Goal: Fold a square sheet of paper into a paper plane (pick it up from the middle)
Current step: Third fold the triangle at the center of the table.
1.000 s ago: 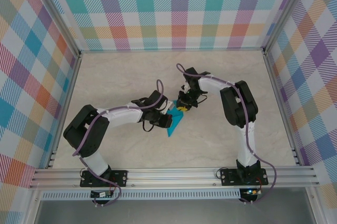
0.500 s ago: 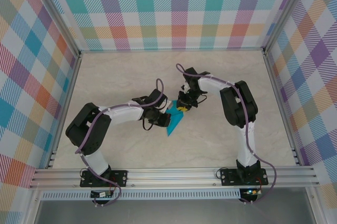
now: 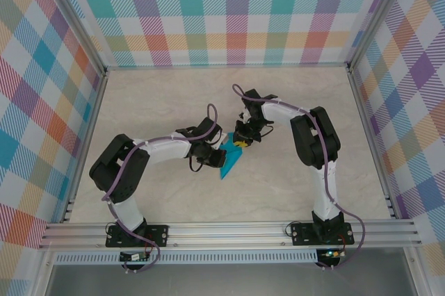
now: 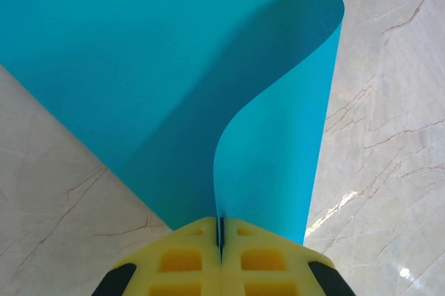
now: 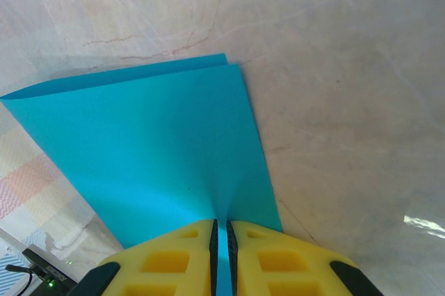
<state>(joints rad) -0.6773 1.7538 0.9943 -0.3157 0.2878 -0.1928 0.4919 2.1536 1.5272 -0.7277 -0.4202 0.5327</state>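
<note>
Pinching job, both arms meet just below centre of the top view, over a pale marble-look tabletop (image 3: 167,101) ringed by plaid walls (image 3: 236,11). Between them sits a thin teal-blue sheet of paper (image 3: 230,162), folded, reading from above as a narrow pointed shape with its tip aimed at the lower left of the frame.

Left gripper (image 4: 220,239) is clamped on the paper: at bottom centre of the left wrist view its yellow pads (image 4: 182,261) press flush together with the paper's edge caught in the seam. From that pinch one flap bows upward and curls toward the upper right corner. A wider layer spreads across the upper left, throwing shadow under the curl.

Right gripper (image 5: 222,237) is slightly open over the paper. At bottom centre of the right wrist view a thin teal strip sits in the narrow slit between its yellow pads. The sheet fans out from there to the left and centre. Two layers show at its far edge, slightly offset, near the upper middle.

In the top view the left gripper is at the paper's left side and the right gripper at its upper end.
</note>
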